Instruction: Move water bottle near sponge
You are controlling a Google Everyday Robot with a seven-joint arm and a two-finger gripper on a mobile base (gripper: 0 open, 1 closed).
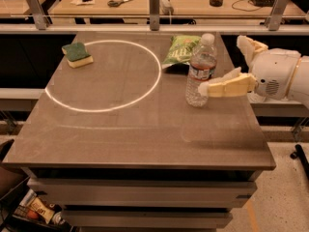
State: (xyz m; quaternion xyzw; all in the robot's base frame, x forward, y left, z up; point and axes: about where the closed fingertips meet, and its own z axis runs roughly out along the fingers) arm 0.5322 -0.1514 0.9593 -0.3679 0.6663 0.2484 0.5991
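One water bottle (200, 62) stands upright on the right side of the table (145, 129), well apart from the sponge (77, 54) at the far left. The gripper (208, 86) is near its middle, probably to grasp it there. It does not hold the bottle yet.

The grey-brown table (145, 134) carries three things. The sponge (77, 54) lies at the far left corner, just inside a bright ring (159, 76) marked on the top. The green bag (181, 50) lies at the far edge, right of the ring. The bottle (200, 71) stands upright just in front of the bag, well apart from the sponge. The gripper (206, 86) reaches in from the right, close to the bottle's middle.
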